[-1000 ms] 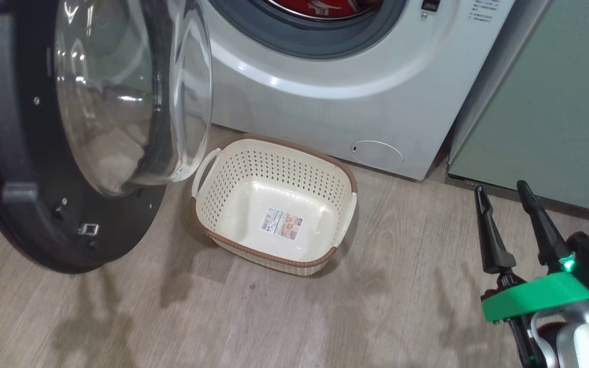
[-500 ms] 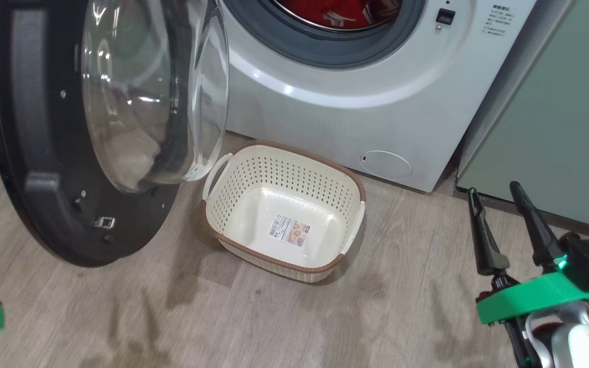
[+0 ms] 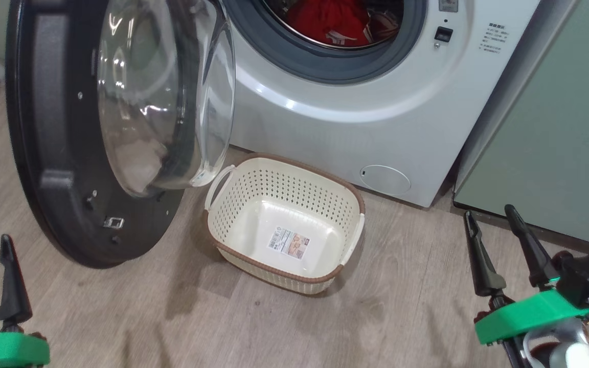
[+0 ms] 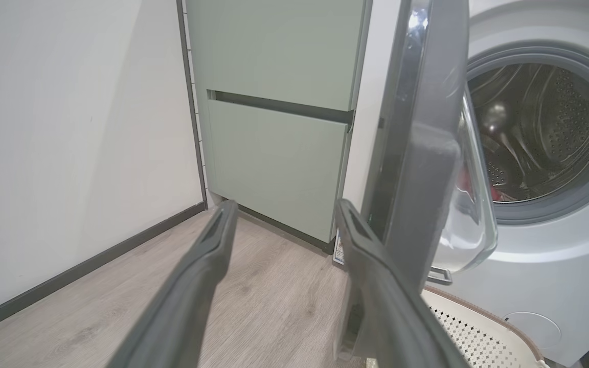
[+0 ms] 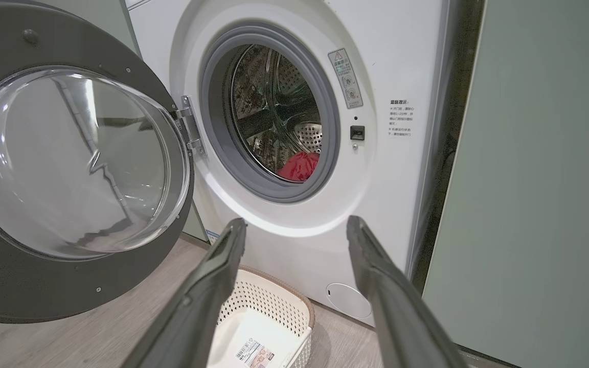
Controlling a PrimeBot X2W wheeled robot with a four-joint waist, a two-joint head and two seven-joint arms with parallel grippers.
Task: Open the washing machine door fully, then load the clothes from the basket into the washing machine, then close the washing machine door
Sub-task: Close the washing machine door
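Set against the earlier head pictures the whole scene sits lower and further right, so the camera has moved, not the things: more of the drum and of the red clothes (image 3: 333,20) inside it now shows, and one dark finger of the left gripper (image 4: 285,204) has come in at the lower left. The basket (image 3: 284,186) stands empty as before on the floor (image 3: 223,317) in front of the washing machine (image 3: 335,128), beneath the glass bowl of the washing machine door (image 3: 59,153), which hangs wide open. Both grippers have their fingers spread and hold nothing. The right gripper (image 3: 489,212) is well apart from the basket, near the foot of the green cabinet (image 3: 555,128). In the left wrist view the door stands edge-on just beside one finger; contact cannot be told. The top edge cuts off the door and the drum
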